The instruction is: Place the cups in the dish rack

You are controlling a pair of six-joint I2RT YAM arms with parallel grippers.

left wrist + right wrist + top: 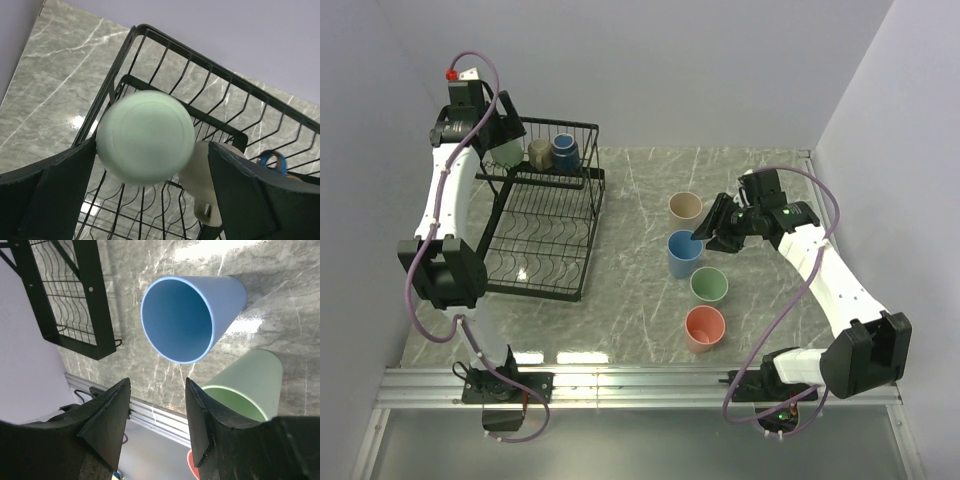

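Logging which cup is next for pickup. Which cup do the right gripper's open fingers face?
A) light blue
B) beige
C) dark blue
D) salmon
A: in the right wrist view, the light blue cup stands straight ahead of the right gripper, whose fingers are spread.

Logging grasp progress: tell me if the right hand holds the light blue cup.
No, the right hand is open, and the light blue cup sits beyond it.

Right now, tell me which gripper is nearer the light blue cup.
Right. The right gripper hovers beside the light blue cup; the left gripper is far off over the dish rack.
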